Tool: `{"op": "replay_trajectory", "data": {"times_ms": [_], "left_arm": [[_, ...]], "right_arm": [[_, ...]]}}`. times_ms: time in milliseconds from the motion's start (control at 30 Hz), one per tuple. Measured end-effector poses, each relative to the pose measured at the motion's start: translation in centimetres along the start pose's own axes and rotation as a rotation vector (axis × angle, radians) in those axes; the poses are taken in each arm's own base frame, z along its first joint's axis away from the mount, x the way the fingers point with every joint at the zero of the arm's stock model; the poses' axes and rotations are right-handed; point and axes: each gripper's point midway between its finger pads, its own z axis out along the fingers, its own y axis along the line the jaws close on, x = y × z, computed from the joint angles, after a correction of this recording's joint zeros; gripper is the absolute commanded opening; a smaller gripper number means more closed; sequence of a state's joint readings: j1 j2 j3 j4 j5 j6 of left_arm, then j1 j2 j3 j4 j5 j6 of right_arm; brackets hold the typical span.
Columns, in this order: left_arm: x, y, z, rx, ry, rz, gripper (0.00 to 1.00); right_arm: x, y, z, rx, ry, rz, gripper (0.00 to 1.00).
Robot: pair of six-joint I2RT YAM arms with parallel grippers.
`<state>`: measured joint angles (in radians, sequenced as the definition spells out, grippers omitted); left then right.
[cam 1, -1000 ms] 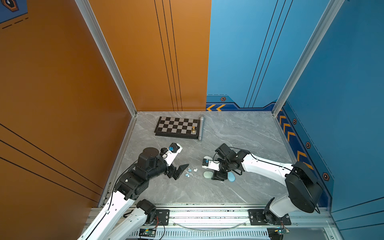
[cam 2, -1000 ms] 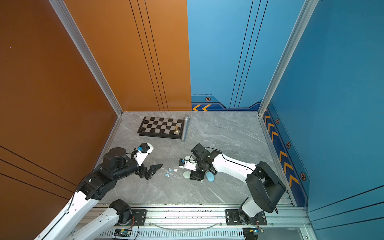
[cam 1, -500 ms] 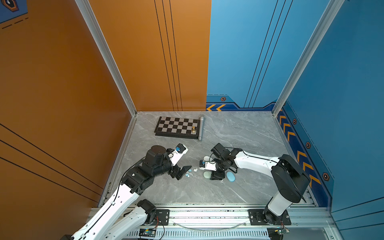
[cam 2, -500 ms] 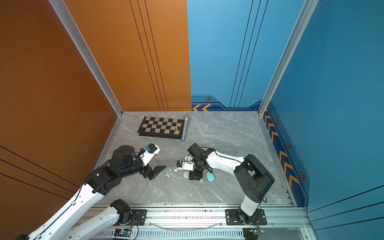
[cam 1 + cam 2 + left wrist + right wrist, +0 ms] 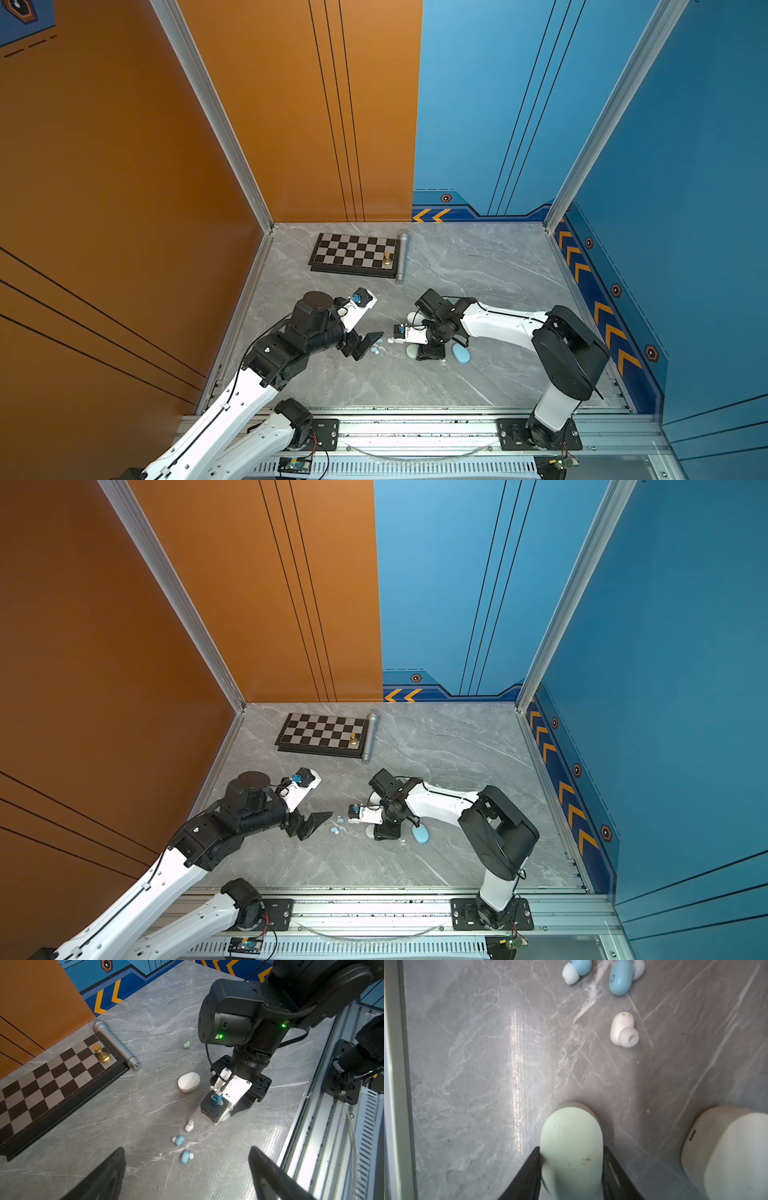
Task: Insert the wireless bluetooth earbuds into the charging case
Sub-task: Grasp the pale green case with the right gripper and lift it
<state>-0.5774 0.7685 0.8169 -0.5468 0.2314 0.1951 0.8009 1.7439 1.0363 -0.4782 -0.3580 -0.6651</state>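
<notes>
Little of the job is done. The right tool (image 5: 571,1148) grasps a pale green oval plastic charging case (image 5: 571,1126) that rests on the grey marble-patterned table (image 5: 478,270), its jaws lying against both long sides. That case's lid looks shut. So do the lids of the white oval plastic case (image 5: 188,1085) just beyond it on the far side and the light blue oval case (image 5: 460,354) just to its right.

The left tool (image 5: 367,345) is released, its jaws spread wide and empty. It stands just left of two light blue bean-shaped earbuds (image 5: 178,1140) lying loose on the table. A white earbud (image 5: 623,1029) lies near them, between the two tools, and a pale green earbud (image 5: 186,1045) lies alone, apart from the rest.

No earbud sits in any case that shows. By this reckoning, a case has yet to be opened, and every visible bud has yet to be picked up and put in.
</notes>
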Motion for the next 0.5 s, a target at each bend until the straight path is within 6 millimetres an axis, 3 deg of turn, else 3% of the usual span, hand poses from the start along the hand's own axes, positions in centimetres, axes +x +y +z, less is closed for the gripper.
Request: {"op": "replay_trajectory", "data": {"times_ms": [167, 300, 367, 500], "left_arm": [[-0.1, 0.0, 0.0, 0.000, -0.001, 0.001, 0.93], [-0.4, -0.1, 0.0, 0.010, -0.003, 0.006, 0.93], [-0.7, -0.6, 0.0, 0.033, -0.008, 0.019, 0.91], [-1.7, -2.6, 0.1, 0.139, -0.027, 0.066, 0.85]], "right_arm": [[-0.1, -0.2, -0.1, 0.012, 0.001, -0.004, 0.21], [-0.9, -0.4, -1.6, 0.029, -0.040, -0.005, 0.19], [-1.7, -0.5, -3.6, 0.043, -0.094, 0.003, 0.19], [-3.7, -0.8, -9.5, 0.061, -0.250, 0.034, 0.18]]}}
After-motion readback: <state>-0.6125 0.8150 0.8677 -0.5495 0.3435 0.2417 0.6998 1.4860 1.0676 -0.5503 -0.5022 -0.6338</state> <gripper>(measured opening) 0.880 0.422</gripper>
